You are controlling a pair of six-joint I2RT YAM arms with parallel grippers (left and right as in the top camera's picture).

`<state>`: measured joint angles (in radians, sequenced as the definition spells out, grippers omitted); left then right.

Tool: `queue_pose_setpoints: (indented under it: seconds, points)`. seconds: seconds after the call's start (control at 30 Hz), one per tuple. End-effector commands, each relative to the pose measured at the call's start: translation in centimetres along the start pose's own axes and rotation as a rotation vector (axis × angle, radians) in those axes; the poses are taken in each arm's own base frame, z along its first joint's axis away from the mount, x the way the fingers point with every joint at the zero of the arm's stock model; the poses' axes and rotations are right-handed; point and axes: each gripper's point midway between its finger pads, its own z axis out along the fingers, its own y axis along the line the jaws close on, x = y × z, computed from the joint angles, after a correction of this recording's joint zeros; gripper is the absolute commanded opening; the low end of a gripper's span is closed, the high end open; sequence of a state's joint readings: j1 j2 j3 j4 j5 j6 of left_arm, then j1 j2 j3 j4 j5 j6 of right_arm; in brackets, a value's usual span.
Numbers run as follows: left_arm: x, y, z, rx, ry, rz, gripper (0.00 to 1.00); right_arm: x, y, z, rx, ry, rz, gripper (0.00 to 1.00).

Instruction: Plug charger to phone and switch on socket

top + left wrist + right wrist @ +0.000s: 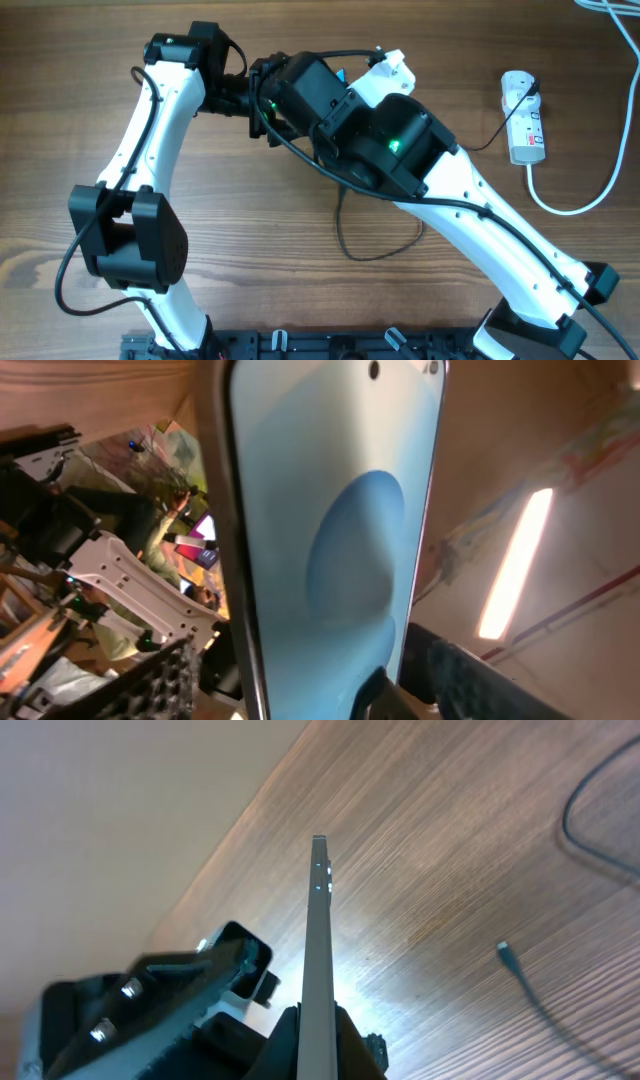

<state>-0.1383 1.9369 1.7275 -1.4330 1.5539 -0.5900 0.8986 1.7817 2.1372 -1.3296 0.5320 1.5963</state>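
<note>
The phone [330, 510] is lifted off the table, its blue screen glowing and filling the left wrist view. My right gripper [318, 1020] is shut on it, and in the right wrist view the phone [318, 920] shows edge-on. My left gripper [310, 690] has a jaw on each side of the phone with a gap at the left jaw. In the overhead view both grippers meet [255, 100] and hide the phone. The charger cable [350, 240] lies looped on the table, its connector [503, 951] free. Its plug [527, 88] sits in the socket [527, 125].
The socket's thick white cord [600, 190] curves off the right edge of the wooden table [250, 250]. The right arm [480, 220] crosses the middle of the table over the cable loop. The arm bases stand along the front edge.
</note>
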Motion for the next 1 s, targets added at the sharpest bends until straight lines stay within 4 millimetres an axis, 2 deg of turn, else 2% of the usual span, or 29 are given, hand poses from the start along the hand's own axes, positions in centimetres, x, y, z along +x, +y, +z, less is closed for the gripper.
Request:
queue_pose_setpoints:
  seconds: [0.0,0.03,0.07,0.27,0.33,0.47,0.6,0.73,0.97]
  points:
    - [1.6,-1.0,0.0,0.016,0.013,0.053,0.72,-1.7,0.6,-1.7,-0.054,-0.036,0.269,0.05]
    - [1.6,-1.0,0.0,0.016,0.013,0.053,0.65,-1.7,0.6,-1.7,-0.055,-0.035,0.304,0.04]
    - [1.6,-1.0,0.0,0.016,0.013,0.052,0.62,-1.7,0.6,-1.7,-0.055,-0.033,0.336,0.04]
    - [1.6,-1.0,0.0,0.016,0.013,0.052,0.6,-0.8,0.7,-1.9,-0.051,0.025,0.44,0.04]
    - [1.6,-1.0,0.0,0.016,0.013,0.052,0.51,-0.8,0.6,-1.8,-0.047,0.03,0.464,0.04]
    - [1.6,-1.0,0.0,0.016,0.013,0.052,0.45,-0.8,0.7,-1.9,-0.049,0.032,0.506,0.05]
    - [1.6,-1.0,0.0,0.016,0.013,0.052,0.44,-0.8,1.1,-1.9,-0.064,0.035,0.515,0.05]
    - [1.6,-1.0,0.0,0.016,0.013,0.052,0.35,-1.0,1.7,-1.9,-0.092,0.032,0.531,0.06]
    - [1.6,-1.0,0.0,0.016,0.013,0.052,0.34,-1.4,1.7,-1.9,-0.097,0.005,0.532,0.06]
